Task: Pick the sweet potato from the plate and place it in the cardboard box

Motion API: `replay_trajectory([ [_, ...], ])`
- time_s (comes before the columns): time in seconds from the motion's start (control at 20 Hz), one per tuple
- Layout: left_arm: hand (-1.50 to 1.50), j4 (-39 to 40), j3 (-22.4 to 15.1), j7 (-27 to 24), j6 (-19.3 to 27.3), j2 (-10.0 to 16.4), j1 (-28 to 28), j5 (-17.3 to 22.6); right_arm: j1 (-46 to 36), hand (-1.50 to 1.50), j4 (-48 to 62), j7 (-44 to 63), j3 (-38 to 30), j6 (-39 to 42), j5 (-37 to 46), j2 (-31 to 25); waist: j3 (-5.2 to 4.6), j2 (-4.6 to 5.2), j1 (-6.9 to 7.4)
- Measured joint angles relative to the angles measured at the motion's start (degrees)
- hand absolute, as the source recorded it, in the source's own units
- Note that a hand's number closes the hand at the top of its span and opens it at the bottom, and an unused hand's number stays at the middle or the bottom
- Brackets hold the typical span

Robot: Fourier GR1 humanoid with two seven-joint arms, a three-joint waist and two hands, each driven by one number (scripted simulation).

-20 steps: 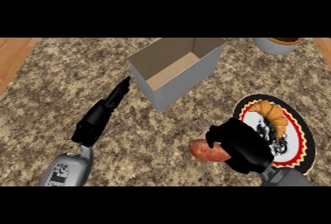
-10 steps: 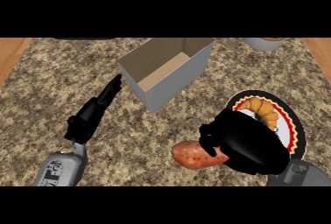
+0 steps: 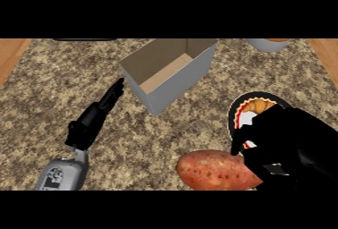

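The sweet potato point(image 3: 214, 171), reddish brown, sits at the lower middle of the head view, held off the plate by my right hand point(image 3: 290, 145), whose fingers curl round its right end. The plate point(image 3: 253, 109), black-rimmed with a patterned face, lies behind that hand and is mostly hidden by it. The open cardboard box point(image 3: 168, 71) stands at the upper middle, grey outside and tan inside. My left hand point(image 3: 99, 114) lies to the left of the box with straight fingers pointing toward it, holding nothing.
The counter's top is speckled stone point(image 3: 59, 76). A grey round container point(image 3: 267, 44) shows at the top right edge. Wooden strips point(image 3: 10, 53) run along both sides.
My right hand has lifted the sweet potato nearer to the view, so both look larger. The box now sits slightly more to the left in the view. The left hand keeps its pose.
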Motion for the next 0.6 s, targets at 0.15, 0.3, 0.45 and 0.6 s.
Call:
replay_trajectory([
  [0.15, 0.00, -0.9, -0.6, 0.0, 0.1, -0.5, 0.7, -0.3, -3.9, 1.50, 1.4, 3.8, -4.3, 2.4, -3.7, 0.9, 0.00, 0.04, 0.21],
  [0.3, 0.00, -1.7, 0.3, 1.0, -0.4, 0.0, -0.1, 0.0, -7.4, 1.50, 2.9, 8.1, -4.6, 2.3, -3.2, 3.0, 0.01, 0.08, 0.35],
  [0.45, 0.00, -1.6, 0.4, 0.4, -0.8, 0.0, 0.7, 0.2, -12.1, 1.50, 5.4, 11.6, -5.2, 2.3, -2.8, 4.7, 0.01, 0.10, 0.45],
  [0.6, 0.00, -1.4, -0.1, -0.3, -0.7, -0.4, 1.3, -0.6, -17.8, 1.50, 10.3, 14.0, -5.9, 2.2, -2.4, 6.1, 0.01, 0.13, 0.57],
])
